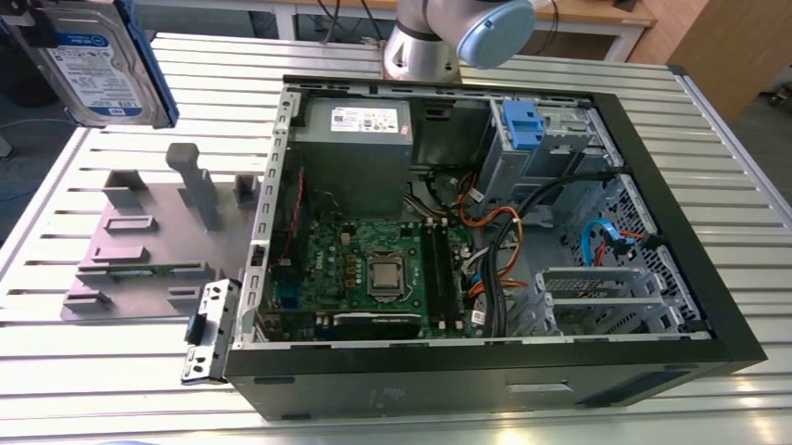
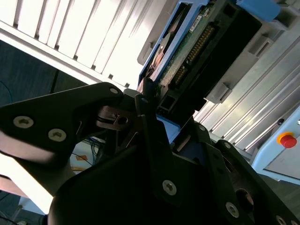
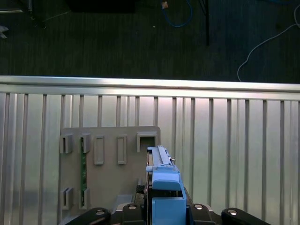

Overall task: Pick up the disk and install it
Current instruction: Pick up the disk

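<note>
Gripper [image 3: 164,213] clamps disk [image 1: 102,63]; its top edge cropped

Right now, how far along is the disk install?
Done: the disk is off the grey holder and up in the air at the exterior view's upper left. In hand: the gripper is shut on it, with its blue rail showing in the first wrist view. Left: the disk is not yet in the open case; it hangs outside it, on the holder's side.
</note>
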